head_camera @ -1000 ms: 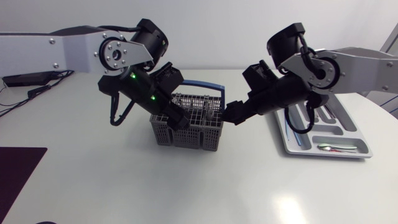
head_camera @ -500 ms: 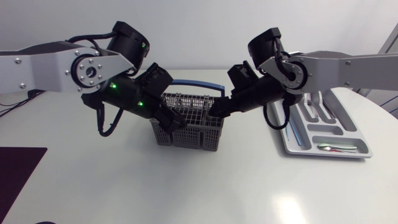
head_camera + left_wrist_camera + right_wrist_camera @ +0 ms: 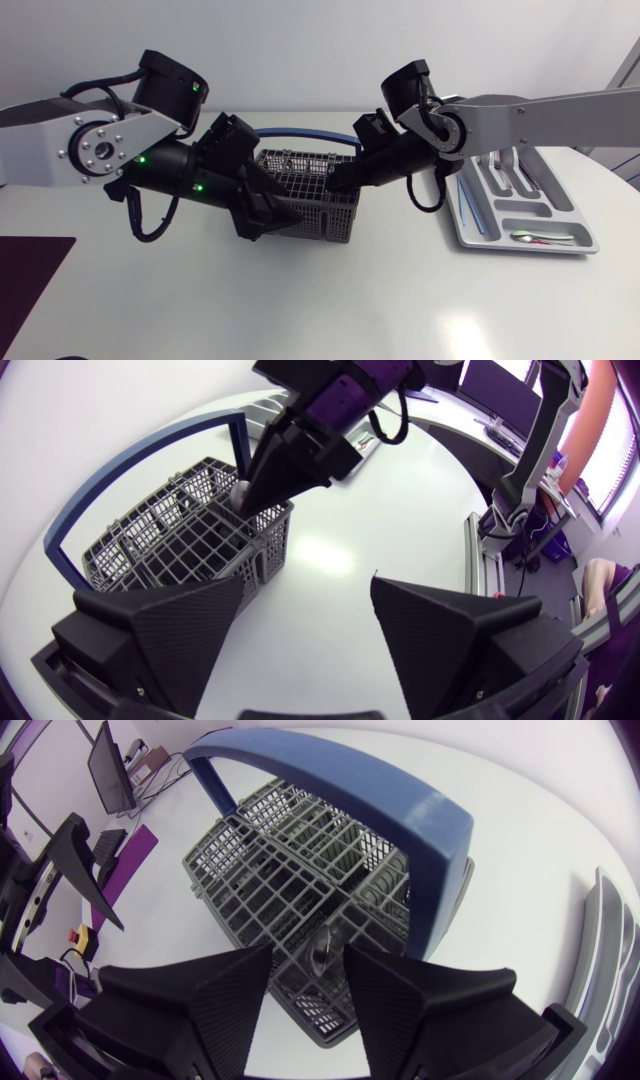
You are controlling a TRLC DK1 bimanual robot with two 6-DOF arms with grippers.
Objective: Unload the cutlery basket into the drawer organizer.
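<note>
On the table (image 3: 300,300) stands a grey mesh basket (image 3: 330,215) with blue handle (image 3: 300,133).

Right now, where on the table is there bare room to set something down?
Free: the wide table strip in front of the cutlery basket, and the gap between it and the drawer organizer. Crowded: around the basket, with the left gripper at its left side, right gripper over its top.

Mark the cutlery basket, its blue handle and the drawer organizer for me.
cutlery basket (image 3: 330,215): head view, front mesh wall.
blue handle (image 3: 340,780): right wrist view, top of the arch.
drawer organizer (image 3: 530,222): head view, bare compartment floor.
</note>
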